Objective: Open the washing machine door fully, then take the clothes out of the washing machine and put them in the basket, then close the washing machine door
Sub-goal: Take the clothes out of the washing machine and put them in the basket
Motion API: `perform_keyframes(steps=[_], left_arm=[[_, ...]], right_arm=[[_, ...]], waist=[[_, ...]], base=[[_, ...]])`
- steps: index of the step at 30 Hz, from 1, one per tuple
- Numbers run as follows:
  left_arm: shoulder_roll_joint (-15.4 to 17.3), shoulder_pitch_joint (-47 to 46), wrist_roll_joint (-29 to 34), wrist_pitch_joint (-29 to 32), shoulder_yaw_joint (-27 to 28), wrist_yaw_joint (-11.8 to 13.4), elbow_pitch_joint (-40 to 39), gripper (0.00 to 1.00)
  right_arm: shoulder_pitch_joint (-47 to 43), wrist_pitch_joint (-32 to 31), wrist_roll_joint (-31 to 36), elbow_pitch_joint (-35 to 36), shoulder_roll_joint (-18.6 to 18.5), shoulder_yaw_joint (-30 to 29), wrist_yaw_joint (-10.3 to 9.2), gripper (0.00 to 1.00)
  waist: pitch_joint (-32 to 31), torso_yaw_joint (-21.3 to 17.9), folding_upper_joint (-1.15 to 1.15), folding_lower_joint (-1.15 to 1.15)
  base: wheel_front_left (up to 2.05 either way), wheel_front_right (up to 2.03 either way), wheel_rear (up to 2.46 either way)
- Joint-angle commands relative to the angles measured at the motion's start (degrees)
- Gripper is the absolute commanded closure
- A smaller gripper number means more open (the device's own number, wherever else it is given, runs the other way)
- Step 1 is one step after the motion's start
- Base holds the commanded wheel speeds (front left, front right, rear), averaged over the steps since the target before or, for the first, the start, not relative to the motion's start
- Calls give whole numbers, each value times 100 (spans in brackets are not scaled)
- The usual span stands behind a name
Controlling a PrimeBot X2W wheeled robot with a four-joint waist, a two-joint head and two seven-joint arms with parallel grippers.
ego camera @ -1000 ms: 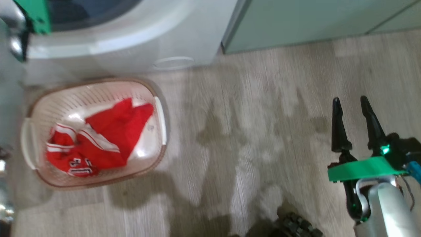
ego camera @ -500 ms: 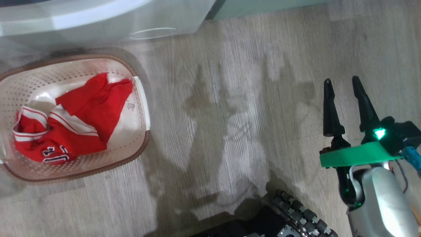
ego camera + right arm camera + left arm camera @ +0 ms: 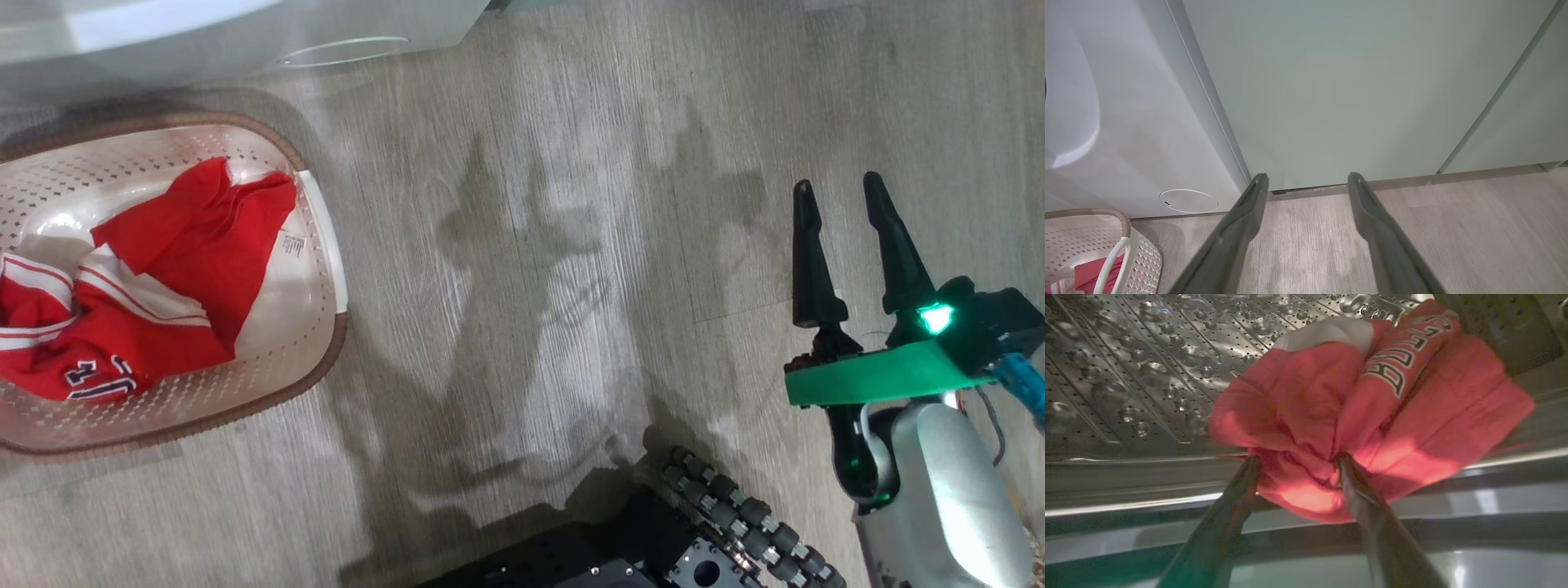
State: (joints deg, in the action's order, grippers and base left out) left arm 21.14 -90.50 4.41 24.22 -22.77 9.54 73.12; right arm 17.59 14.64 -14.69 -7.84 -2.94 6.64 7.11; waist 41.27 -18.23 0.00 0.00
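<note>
In the left wrist view my left gripper [image 3: 1297, 459] is closing on a bunched red jersey [image 3: 1372, 408] with black-and-white lettering, at the lip of the steel drum [image 3: 1147, 367]. More red clothes [image 3: 139, 302] lie in the cream perforated basket [image 3: 322, 245] on the floor, just below the white washing machine [image 3: 163, 33]. My right gripper [image 3: 837, 186] hangs open over bare floor, far right of the basket, holding nothing. The right wrist view shows the same gripper [image 3: 1308, 177] facing the pale green cabinets, with the washer off to the left. The door is out of view.
Pale green cabinets [image 3: 1351, 90] stand right of the washer. Wood-look floor [image 3: 531, 245] stretches between the basket and my right arm. My wheeled base [image 3: 694, 539] sits at the bottom of the head view. The basket's corner [image 3: 1122, 228] is in the right wrist view at lower left.
The head camera has swung, so the basket and washer have slid left and up in the picture. The right gripper has stayed open in much the same pose.
</note>
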Motion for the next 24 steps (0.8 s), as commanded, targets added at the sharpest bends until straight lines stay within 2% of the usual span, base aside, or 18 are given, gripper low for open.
perform_keyframes(steps=[1,5,11,16,19,24], left_arm=[[149,-31,5,98,-15,34,-54,100],[-12,140,-72,87,-27,92,-60,100],[-287,578,-408,-587,154,195,-254,100],[-466,1092,-1000,-1365,560,-105,-372,100],[-510,1280,-1139,-1640,637,-224,-376,100],[-652,1764,-1596,-2218,891,-786,-293,100]], right_arm=[[-121,36,-17,177,6,66,37,0],[-142,36,1,150,6,28,37,0],[-197,36,47,110,6,-80,37,0],[-287,36,125,57,6,-199,37,0],[-348,36,154,25,6,-239,37,0],[-534,36,258,-63,6,-264,37,0]], waist=[[-2,4,0,0],[-71,36,0,0],[-373,168,0,0],[-766,323,0,0],[-945,404,0,0],[-1501,594,0,0]], base=[[0,0,0],[0,0,0],[0,0,0],[0,0,0],[0,0,0],[0,0,0]])
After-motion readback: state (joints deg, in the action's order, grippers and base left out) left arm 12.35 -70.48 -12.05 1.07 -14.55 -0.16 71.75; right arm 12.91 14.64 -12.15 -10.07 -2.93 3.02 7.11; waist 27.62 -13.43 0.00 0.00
